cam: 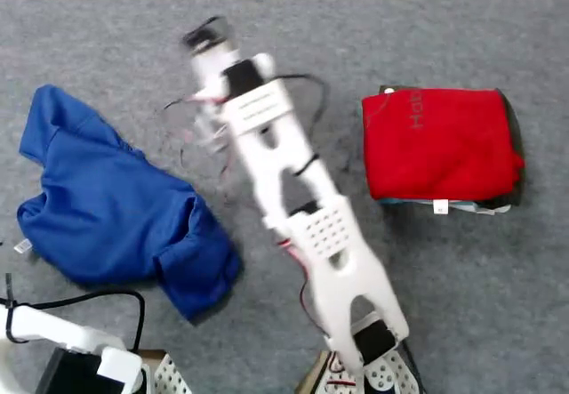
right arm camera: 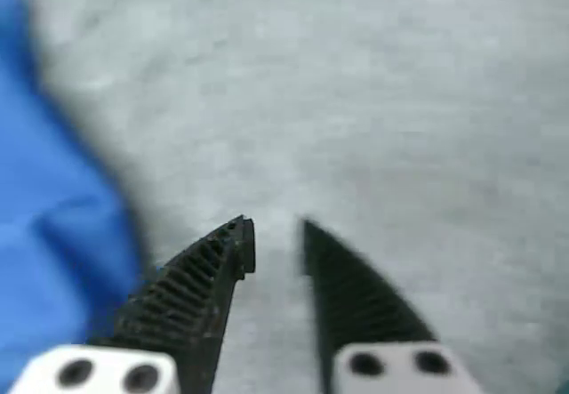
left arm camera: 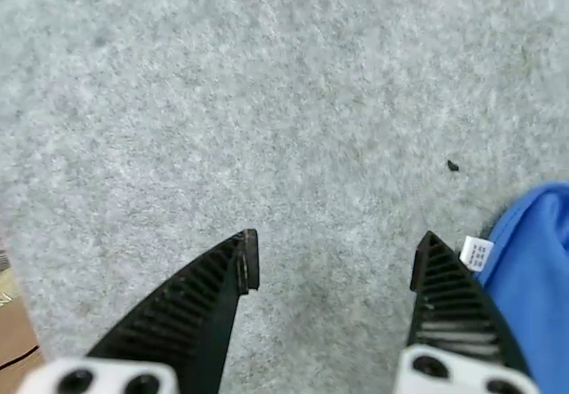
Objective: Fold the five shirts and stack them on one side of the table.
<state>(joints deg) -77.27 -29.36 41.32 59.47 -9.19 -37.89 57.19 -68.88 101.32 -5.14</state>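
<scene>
Left gripper (left arm camera: 338, 256), mine, hangs wide open just over the grey table cover (left arm camera: 267, 83), its two ribbed black fingers (left arm camera: 209, 296) far apart and gripping nothing. Just beside one fingertip, not touching it, lies the white tag (left arm camera: 477, 253) of the blue shirt (left arm camera: 538, 269). A small dark speck (left arm camera: 452, 165) sits on the cover beyond it.

My right gripper (right arm camera: 276, 232) is open by only a narrow slit and is empty. It is over bare cover with the blue shirt's edge close at one side; whether its tips touch the cover I cannot tell.

The high view adds the wider layout. My left arm (cam: 62, 333) sits at the table's 7 o'clock corner, a black cable (cam: 89, 299) looped above it. My right arm (cam: 311, 225) starts at 6 o'clock and stretches across the middle, ending near 11 o'clock, apart from the shirt. The blue shirt lies crumpled and unfolded at 9 o'clock, one lobe spilling toward 7 o'clock.

Farther off, at 3 o'clock and well apart from both arms, a red shirt (cam: 440, 145) lies folded square on top of a stack (cam: 462, 205). Pale and dark edges of other folded cloth peek from under it; how many lie beneath I cannot tell.
</scene>
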